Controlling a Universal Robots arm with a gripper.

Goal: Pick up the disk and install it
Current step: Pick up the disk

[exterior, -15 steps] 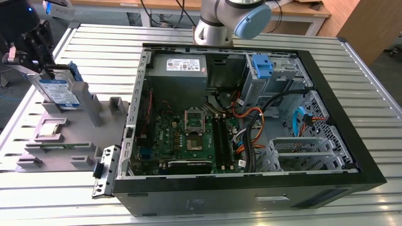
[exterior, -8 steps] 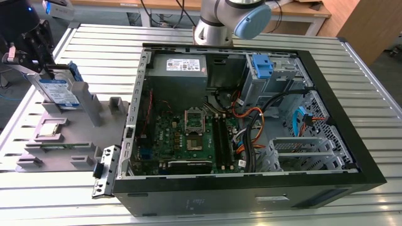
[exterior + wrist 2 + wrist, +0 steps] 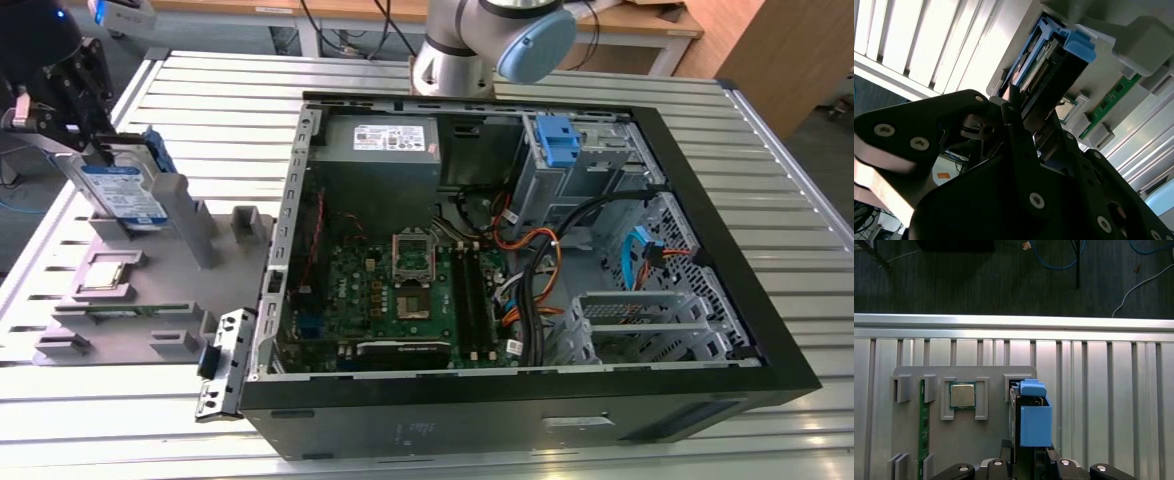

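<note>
The disk [image 3: 123, 190], a silver drive with a white-and-blue label in a blue frame, stands tilted on edge at the back of the grey fixture [image 3: 160, 300], on the exterior view's left. My black gripper [image 3: 96, 150] comes at it from above and is shut on its upper end. In the first wrist view the disk [image 3: 1034, 425] is seen edge-on, and the gripper [image 3: 1029, 455] has a finger pressed against each side. In the second wrist view the disk [image 3: 1041, 67] runs out from between the dark fingers [image 3: 1014, 115] toward the fixture slot.
The open computer case [image 3: 721, 200] lies on the exterior view's right of the fixture, with a blue bracket [image 3: 554, 140] in its drive bay and cables beside it. The fixture also holds a square chip [image 3: 962, 395] and a green memory stick [image 3: 923, 430]. The arm's base [image 3: 461, 55] stands behind the case.
</note>
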